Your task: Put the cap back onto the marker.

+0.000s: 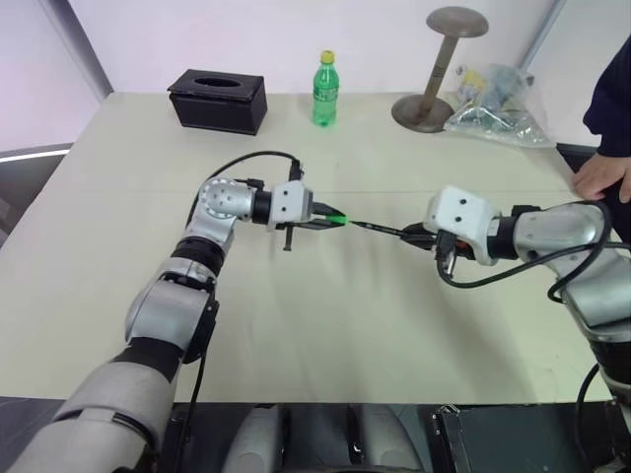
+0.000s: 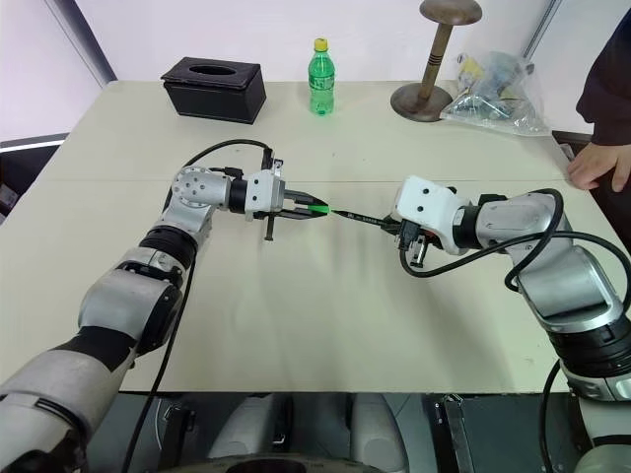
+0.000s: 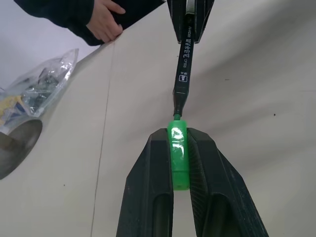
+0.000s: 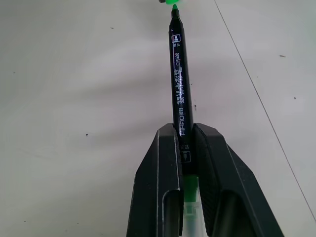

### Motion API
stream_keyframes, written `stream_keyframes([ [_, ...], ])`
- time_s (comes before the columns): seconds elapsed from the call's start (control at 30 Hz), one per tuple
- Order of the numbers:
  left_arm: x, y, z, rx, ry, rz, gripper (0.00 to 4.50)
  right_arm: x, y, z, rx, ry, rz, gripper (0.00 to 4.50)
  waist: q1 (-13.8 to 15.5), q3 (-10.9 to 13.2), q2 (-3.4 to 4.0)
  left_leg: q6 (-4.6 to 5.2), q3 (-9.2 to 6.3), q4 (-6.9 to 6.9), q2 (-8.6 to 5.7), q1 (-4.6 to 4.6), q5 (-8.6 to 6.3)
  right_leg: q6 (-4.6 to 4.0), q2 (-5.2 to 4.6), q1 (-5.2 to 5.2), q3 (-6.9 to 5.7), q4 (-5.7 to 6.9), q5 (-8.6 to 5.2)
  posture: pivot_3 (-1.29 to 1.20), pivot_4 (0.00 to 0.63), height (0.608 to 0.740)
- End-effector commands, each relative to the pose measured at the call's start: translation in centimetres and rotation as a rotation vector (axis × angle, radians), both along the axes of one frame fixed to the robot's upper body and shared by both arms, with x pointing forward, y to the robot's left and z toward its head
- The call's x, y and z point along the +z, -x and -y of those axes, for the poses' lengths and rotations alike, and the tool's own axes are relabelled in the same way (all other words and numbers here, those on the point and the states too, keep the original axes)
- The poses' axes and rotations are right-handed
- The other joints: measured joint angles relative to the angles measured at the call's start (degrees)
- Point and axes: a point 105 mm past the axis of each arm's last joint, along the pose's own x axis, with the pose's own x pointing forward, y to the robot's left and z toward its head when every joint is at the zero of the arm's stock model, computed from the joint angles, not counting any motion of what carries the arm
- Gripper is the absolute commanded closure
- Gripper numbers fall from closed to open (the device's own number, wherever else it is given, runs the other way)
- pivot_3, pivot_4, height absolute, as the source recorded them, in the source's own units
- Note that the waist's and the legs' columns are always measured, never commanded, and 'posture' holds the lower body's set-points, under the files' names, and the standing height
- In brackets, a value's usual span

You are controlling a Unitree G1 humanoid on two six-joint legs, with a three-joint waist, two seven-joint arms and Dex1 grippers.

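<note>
The bright green cap is pinched between the black fingers of my left gripper, which is shut on it above the middle of the table. My right gripper is shut on the slim black marker, which points leftward at the cap. The marker's tip sits right at the cap's open end, nearly in line with it; whether it has gone in, I cannot tell. Both hands hover above the beige tabletop.
At the back stand a black tissue box, a green bottle with a yellow lid, a brown stand and a clear plastic bag. A person's hand rests at the table's right edge.
</note>
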Motion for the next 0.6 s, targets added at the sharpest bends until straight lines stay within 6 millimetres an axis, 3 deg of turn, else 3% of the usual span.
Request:
stream_keyframes([
  [0.03,1.77,-0.25,0.11,-0.004,0.018,0.063,4.50,1.35,0.23,-0.61,0.029,0.009,0.052,4.43,0.0,0.0,0.00,0.00,0.00,0.00,0.00,0.00,0.00,0.00,0.00,0.00,0.00,0.00,0.00,0.00,0.150,0.740],
  [0.6,2.21,0.12,0.70,-0.037,0.030,0.103,4.50,1.37,0.34,-1.44,0.055,-0.001,0.044,4.43,0.0,0.0,0.00,0.00,0.00,0.00,0.00,0.00,0.00,0.00,0.00,0.00,0.00,0.00,0.00,0.00,0.150,0.740],
])
